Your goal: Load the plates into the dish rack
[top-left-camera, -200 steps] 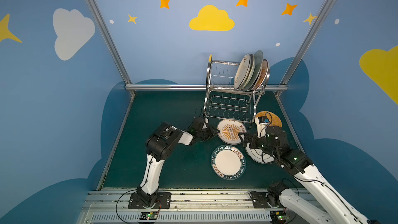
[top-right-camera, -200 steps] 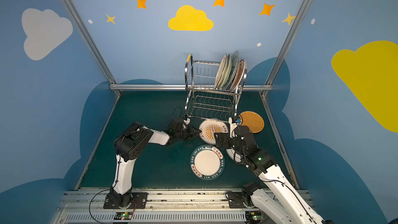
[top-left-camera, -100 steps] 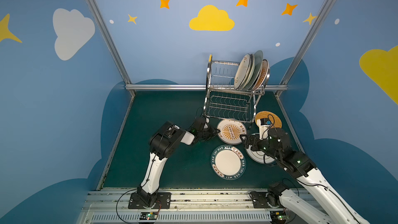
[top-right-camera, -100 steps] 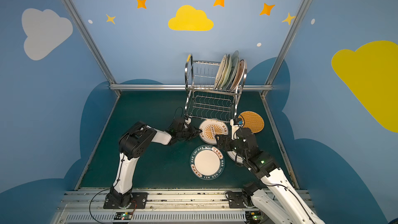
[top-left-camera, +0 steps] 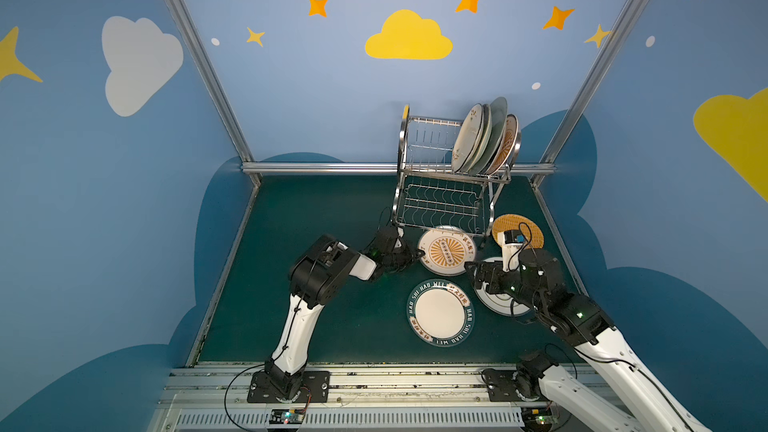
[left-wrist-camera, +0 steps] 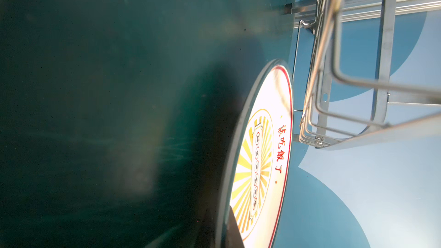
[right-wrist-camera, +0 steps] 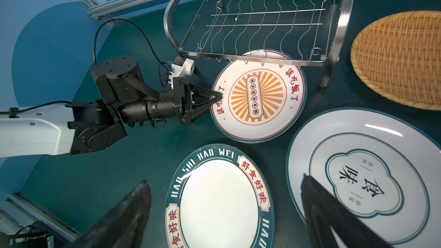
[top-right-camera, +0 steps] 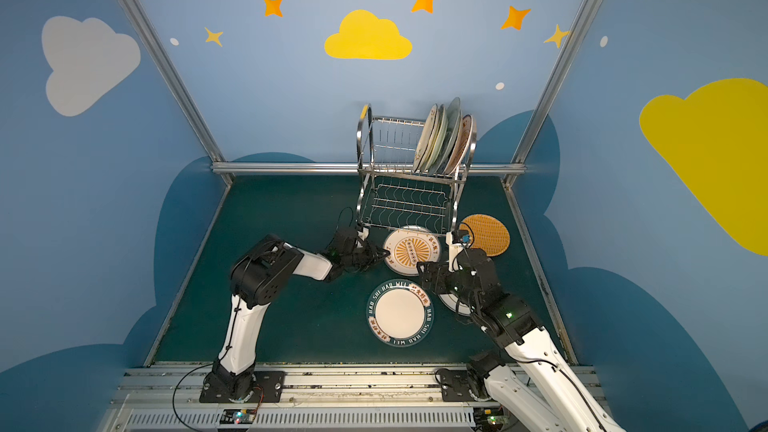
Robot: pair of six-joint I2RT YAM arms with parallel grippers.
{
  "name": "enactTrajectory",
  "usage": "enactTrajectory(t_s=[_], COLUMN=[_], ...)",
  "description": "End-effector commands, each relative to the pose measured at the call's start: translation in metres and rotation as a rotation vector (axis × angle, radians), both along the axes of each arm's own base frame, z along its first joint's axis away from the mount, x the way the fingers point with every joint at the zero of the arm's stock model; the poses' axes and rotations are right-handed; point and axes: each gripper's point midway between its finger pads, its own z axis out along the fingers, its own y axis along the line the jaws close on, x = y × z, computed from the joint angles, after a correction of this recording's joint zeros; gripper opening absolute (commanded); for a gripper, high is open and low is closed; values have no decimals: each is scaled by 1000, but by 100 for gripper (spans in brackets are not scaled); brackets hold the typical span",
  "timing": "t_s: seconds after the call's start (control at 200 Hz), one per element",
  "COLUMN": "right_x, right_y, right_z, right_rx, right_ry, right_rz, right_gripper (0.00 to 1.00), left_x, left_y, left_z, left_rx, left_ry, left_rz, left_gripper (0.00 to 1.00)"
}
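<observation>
**Grasp step.** In a top view, the left end effector (top-left-camera: 419,256), jaws pinched together, is gripping the left rim of the orange sunburst plate (top-left-camera: 446,251). This plate is tilted slightly off the tabletop (top-left-camera: 316,218) at centre frame, partly under the dish rack (top-left-camera: 444,201). The right end effector (top-left-camera: 471,272), jaws wide and empty, is hovering just above the blue-lined plate (top-left-camera: 440,311). The next move probably calls for lifting the sunburst plate clear of the lower shelf, tilting it upright and slotting it beside the racked plates (top-left-camera: 484,139).

Blue-lined plate (top-left-camera: 496,305) mostly behind the right arm (top-left-camera: 540,284) (rim of sunburst plate (top-left-camera: 444,251) under dish rack (top-left-camera: 440,201))
</observation>
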Motion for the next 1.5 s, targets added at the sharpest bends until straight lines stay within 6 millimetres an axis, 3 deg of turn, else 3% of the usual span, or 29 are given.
enactTrajectory(t_s=[0.0,0.245,0.496,0.951,1.021,1.146,1.417,1.492], right_x=[-1,7,20,37,37,35,30,32], right_y=[-2,-5,4,11,15,26,58,64], right_z=[14,16,19,19,20,27,32,31], right_rx=[17,-13,2,-3,6,51,171,189], right_ry=[-20,-19,-11,20,26,32,100,124], right_rz=[-5,-39,-45,-73,-61,-12,98,110], right_gripper=[95,95,95,95,95,95,92,86], left_x=[1,-7,-17,-74,-84,-96,-99,-102], left_y=[3,28,55,97,98,99,107,106], left_z=[14,27,42,73,85,123,204,220], left_rx=[10,47,23,180,150,46,-128,-184], left_ry=[-40,-12,52,142,133,43,-164,-201], left_rz=[-2,12,24,-33,-49,-45,23,16], left_gripper=[4,4,4,4,4,4,4,4])
